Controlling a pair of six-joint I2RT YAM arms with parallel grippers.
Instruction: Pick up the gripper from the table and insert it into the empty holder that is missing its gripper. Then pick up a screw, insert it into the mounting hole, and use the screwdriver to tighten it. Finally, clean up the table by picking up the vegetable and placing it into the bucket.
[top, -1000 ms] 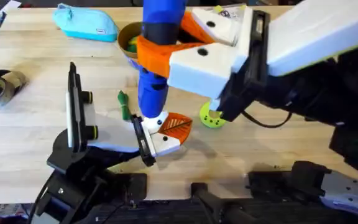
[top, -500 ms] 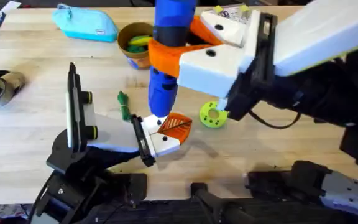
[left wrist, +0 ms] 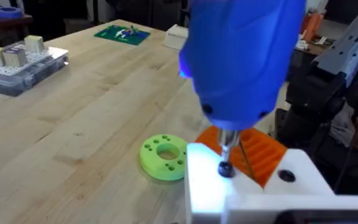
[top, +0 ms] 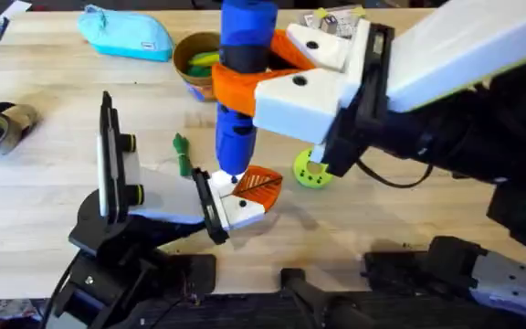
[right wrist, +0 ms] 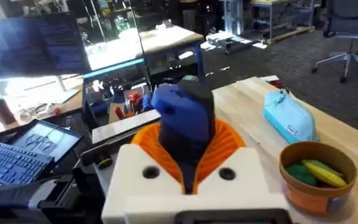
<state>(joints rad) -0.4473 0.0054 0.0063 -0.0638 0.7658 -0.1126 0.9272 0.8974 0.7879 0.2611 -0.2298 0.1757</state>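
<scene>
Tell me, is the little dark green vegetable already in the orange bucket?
No, the dark green vegetable lies on the table beside the white holder, while the bucket stands farther back.

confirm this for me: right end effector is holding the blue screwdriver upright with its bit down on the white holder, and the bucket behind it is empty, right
Not quite. The bucket is not empty: the right wrist view shows green and yellow pieces inside it. The rest stands: the right end effector grips the blue screwdriver upright, and the left wrist view shows its bit down on the white holder, beside the orange gripper.
</scene>
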